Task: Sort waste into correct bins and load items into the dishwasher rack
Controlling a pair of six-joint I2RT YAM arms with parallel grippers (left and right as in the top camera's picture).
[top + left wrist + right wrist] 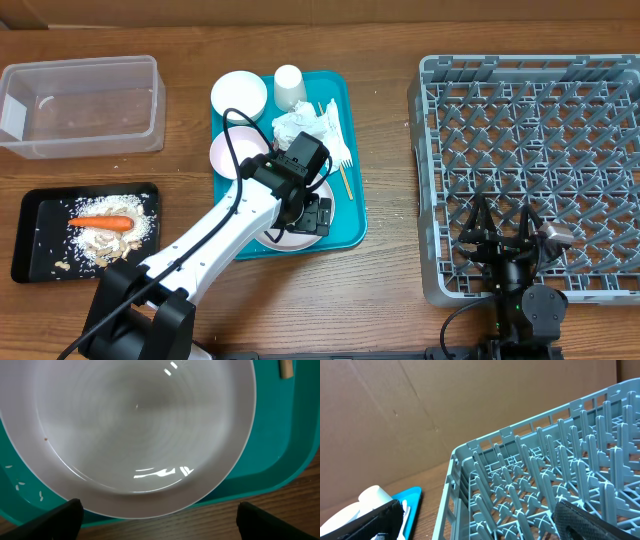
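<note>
The round pinkish-white plate (140,425) is smooth and glossy, mirroring bright lights. The flat teal plastic tray (285,435) has a softer sheen. The large grey plastic rack (530,130) looks matt. The brown wooden table (390,290) shows grain. The clear plastic tub (90,140), upper left, is translucent.

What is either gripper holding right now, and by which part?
Nothing is held. The left gripper hangs open over the plate; the right gripper stands open and empty over the dishwasher rack.
</note>
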